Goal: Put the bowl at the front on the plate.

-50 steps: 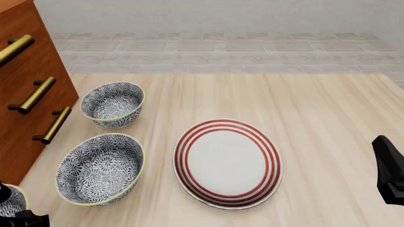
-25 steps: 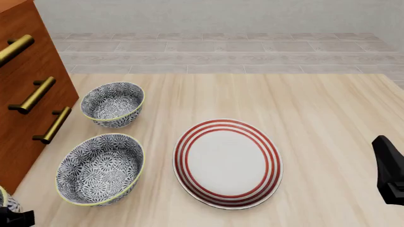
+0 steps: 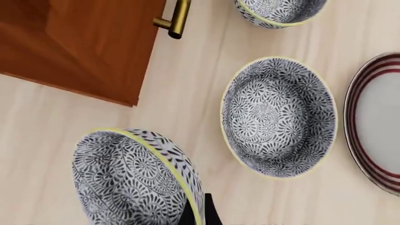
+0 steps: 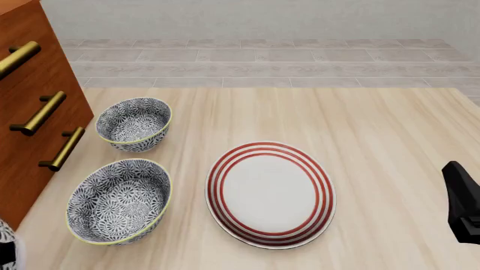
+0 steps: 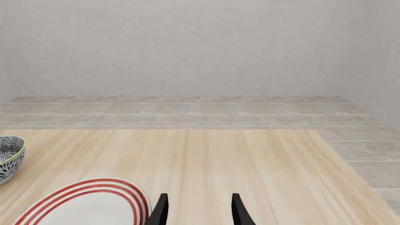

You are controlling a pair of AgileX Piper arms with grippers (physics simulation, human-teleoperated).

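Note:
The bowl (image 3: 125, 183) from the front is tilted on its side in the left wrist view, patterned navy and white with a yellow-green rim. My left gripper (image 3: 198, 213) is shut on that rim. In the front view only a sliver of the bowl (image 4: 6, 247) shows at the lower left corner. The white plate (image 4: 270, 194) with red rings lies flat mid-table, with nothing on it; its edge (image 3: 375, 126) is well apart from the held bowl. My right gripper (image 5: 200, 211) is open and holds nothing, low at the table's right side well away from the plate's rim (image 5: 81, 204).
Two more patterned bowls stand left of the plate: a middle one (image 4: 120, 201) and a far one (image 4: 135, 124). A wooden cabinet (image 4: 30, 112) with brass handles (image 4: 64, 147) borders the table's left. The right arm (image 4: 463, 202) sits at the right edge.
The held bowl and my left gripper have slid further out of the front view's lower left corner; only a sliver of the bowl remains there. The right arm has not moved.

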